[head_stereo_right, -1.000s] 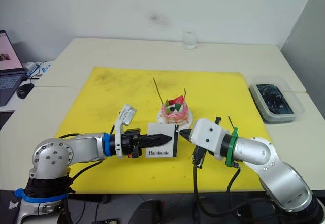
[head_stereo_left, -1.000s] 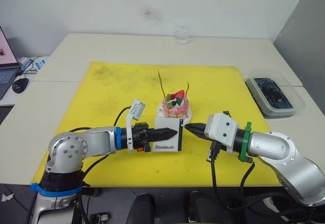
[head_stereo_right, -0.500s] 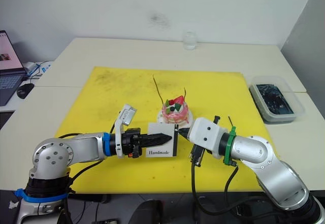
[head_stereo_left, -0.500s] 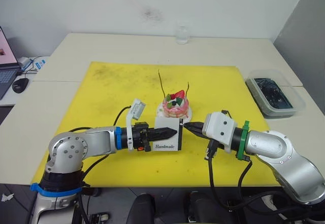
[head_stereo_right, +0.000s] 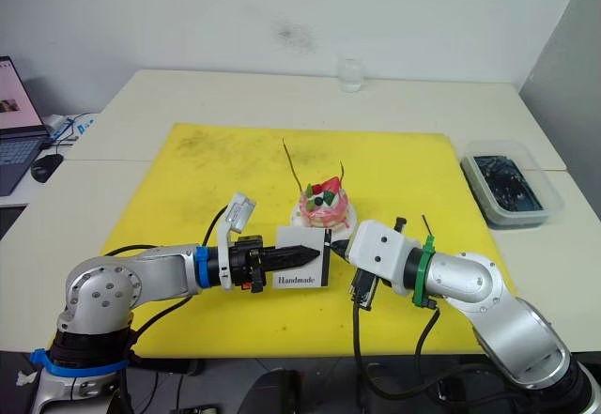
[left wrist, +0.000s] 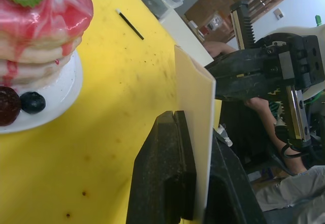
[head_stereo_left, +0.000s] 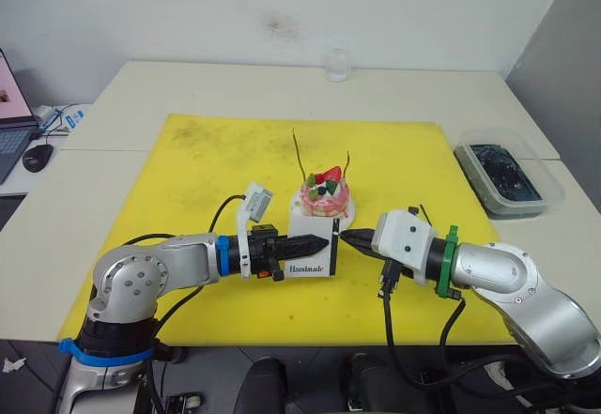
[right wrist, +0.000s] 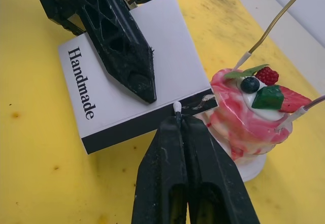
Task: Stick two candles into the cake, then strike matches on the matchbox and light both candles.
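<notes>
The cake (head_stereo_left: 325, 198) sits on its white plate at the middle of the yellow mat (head_stereo_left: 207, 161), with two candles (head_stereo_left: 298, 156) (head_stereo_left: 346, 163) standing in its top. In front of it my left gripper (head_stereo_left: 324, 242) is shut on the white matchbox (head_stereo_left: 310, 253), holding it upright, its black strip facing right. My right gripper (head_stereo_left: 343, 237) is shut on a match (right wrist: 177, 107). The match's white head rests against the black strip of the matchbox (right wrist: 117, 89). A second match (head_stereo_right: 427, 223) lies on the mat behind my right arm.
A clear plastic container (head_stereo_left: 507, 177) with dark contents stands on the table right of the mat. A small glass (head_stereo_left: 336, 64) is at the table's far edge. A mouse (head_stereo_left: 38, 157) and a laptop corner lie at far left.
Both arms have closed in a little: the left forearm slid right with the matchbox, and the right gripper edged left. The cake and candles have not moved.
</notes>
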You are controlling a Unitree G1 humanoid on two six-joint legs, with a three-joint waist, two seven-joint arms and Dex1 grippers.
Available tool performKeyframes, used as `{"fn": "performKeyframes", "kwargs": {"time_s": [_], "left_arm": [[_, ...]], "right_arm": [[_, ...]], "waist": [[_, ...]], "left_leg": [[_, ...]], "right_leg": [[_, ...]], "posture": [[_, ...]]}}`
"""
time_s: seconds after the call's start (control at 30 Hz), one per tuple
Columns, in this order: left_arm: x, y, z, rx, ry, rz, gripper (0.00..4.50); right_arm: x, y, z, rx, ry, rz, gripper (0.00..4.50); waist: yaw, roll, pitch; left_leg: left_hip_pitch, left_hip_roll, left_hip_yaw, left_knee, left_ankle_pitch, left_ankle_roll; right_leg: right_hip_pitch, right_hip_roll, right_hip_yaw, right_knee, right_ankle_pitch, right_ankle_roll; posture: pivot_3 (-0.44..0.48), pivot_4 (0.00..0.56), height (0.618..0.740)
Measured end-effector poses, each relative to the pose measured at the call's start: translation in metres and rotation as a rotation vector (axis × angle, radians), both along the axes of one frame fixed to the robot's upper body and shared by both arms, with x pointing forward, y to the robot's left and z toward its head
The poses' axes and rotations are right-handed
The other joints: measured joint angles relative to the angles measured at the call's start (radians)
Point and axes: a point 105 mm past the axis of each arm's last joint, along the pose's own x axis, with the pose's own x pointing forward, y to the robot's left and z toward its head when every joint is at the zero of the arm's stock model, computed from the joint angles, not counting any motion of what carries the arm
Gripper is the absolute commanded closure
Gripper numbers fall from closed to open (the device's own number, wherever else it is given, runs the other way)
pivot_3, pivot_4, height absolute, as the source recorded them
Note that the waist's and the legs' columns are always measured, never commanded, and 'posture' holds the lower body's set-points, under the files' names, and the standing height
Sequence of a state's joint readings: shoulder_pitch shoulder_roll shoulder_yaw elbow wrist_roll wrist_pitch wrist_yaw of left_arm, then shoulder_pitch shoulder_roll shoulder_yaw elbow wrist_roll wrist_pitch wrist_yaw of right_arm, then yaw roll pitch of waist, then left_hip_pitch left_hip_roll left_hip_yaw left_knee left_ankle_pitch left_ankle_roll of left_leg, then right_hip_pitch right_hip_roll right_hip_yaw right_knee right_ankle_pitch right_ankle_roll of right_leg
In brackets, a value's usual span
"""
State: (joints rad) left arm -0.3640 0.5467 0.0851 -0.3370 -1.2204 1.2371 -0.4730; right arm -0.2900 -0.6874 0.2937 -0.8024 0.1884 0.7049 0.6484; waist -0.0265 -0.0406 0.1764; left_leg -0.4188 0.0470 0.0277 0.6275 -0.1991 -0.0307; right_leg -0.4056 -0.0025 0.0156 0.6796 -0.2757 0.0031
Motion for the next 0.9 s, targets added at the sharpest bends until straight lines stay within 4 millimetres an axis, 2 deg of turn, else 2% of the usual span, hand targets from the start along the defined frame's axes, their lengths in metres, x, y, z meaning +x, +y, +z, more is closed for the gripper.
{"fn": "performKeyframes", "kwargs": {"time_s": [0.53,0.9], "left_arm": [[-0.0012,-0.0005,-0.0014,0.007,-0.006,-0.001,4.5],[-0.0031,-0.0035,-0.0049,0.077,-0.096,-0.019,4.5]], "right_arm": [[0.0022,-0.001,-0.0017,-0.002,0.007,-0.024,4.48],[0.0028,0.0,-0.0064,-0.023,0.038,-0.033,4.48]], "waist": [[0.0,0.0,0.0],[0.0,0.0,0.0]], "left_leg": [[0.0,0.0,0.0,0.0,0.0,0.0],[0.0,0.0,0.0,0.0,0.0,0.0]], "right_leg": [[0.0,0.0,0.0,0.0,0.0,0.0],[0.0,0.0,0.0,0.0,0.0,0.0]], "posture": [[0.0,0.15,0.74],[0.0,0.15,0.74]]}}
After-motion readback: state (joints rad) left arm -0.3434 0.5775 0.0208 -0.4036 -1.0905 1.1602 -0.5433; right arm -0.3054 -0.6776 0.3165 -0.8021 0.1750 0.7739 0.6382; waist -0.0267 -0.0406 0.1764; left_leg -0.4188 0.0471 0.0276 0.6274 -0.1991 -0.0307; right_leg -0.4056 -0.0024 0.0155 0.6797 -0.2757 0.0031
